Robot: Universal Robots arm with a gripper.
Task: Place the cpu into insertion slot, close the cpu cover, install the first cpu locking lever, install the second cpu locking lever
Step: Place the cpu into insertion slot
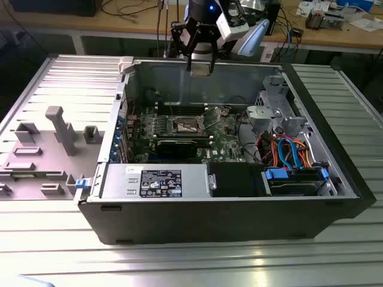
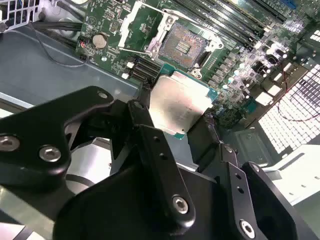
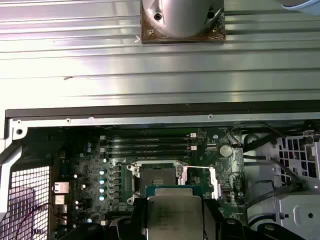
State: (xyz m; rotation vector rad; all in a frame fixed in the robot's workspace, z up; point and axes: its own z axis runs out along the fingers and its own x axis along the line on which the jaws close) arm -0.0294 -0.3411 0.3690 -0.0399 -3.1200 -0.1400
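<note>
In the first wrist view, the cpu [image 3: 175, 214] is cut off by the picture edge, and the near side of the insertion slot [image 3: 157, 176] is hidden behind it. In the exterior view, the slot [image 1: 187, 124] is small and its cover is hard to make out.

The cpu [image 2: 180, 102] is clamped on two opposite edges by the black fingers [image 2: 143, 114] of the gripper [image 2: 179, 111], with its silvery top turned up. In the exterior view, the gripper [image 1: 200, 61] and the cpu [image 1: 200, 68] are seen above the slot in the open computer case [image 1: 239, 206]. The slot [image 2: 184, 45] lies bare, with its dark centre exposed. The cpu cover [image 2: 129, 21] is raised beside it and is not closed; it is also seen in the first wrist view [image 3: 214, 181].

Long memory slots [image 3: 150, 145] lie near the socket, and a round coin battery [image 2: 100, 41] sits on the green board. More black memory slots lie just beside the socket, and a grey power supply [image 1: 155, 182] is placed along the near wall.

The case rests on a ribbed metal table [image 1: 179, 263]. A grey fixture [image 1: 60, 134] is seen on the exterior view's left, and a wooden workbench [image 1: 119, 24] with cables stands behind.
</note>
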